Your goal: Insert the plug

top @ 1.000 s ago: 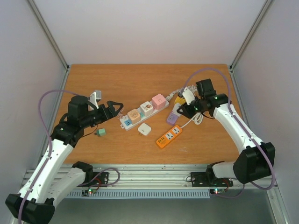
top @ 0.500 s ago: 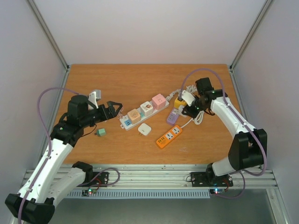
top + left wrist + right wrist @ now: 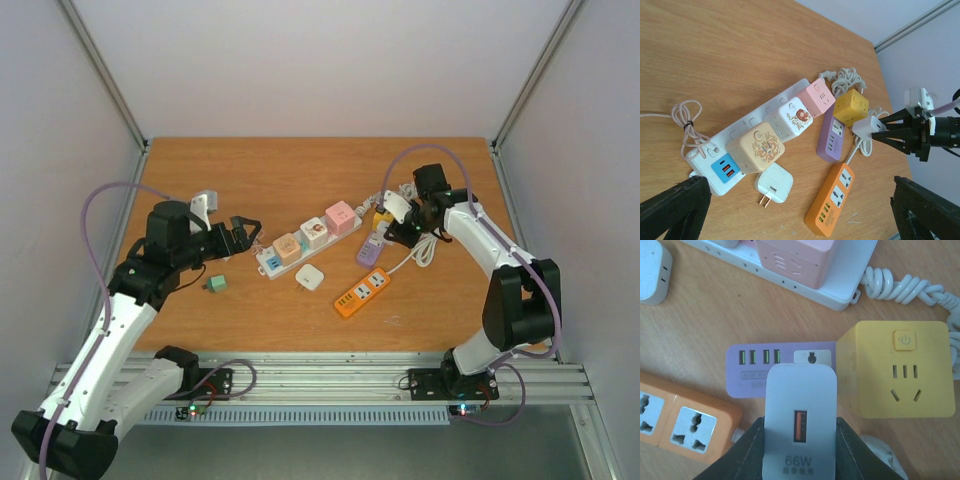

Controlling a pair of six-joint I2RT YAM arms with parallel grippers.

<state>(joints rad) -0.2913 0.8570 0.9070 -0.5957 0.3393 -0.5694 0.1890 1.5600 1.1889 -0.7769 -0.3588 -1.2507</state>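
My right gripper [image 3: 800,442] is shut on the plug [image 3: 800,415], a white 66W charger with an orange USB port facing the camera. The plug hangs just above the socket end of the purple power strip [image 3: 755,372], beside the yellow cube socket [image 3: 900,370]. From above, the plug [image 3: 376,238] shows at the top end of the purple strip [image 3: 367,254]. My left gripper [image 3: 248,232] is open with nothing in it, left of the white power strip [image 3: 272,268]. Its dark fingers [image 3: 675,210] frame the bottom of the left wrist view.
The white strip carries beige [image 3: 756,146], white [image 3: 795,114] and pink [image 3: 816,96] cube adapters. A loose white charger [image 3: 774,182] lies prongs-out in front of it. An orange power strip [image 3: 362,293] lies near the front, a small green plug [image 3: 215,284] at the left, coiled cords [image 3: 425,250] at the right.
My right arm has swung left and carried the plug over the purple strip's end. The left gripper's jaws have spread slightly wider; that arm has barely moved.
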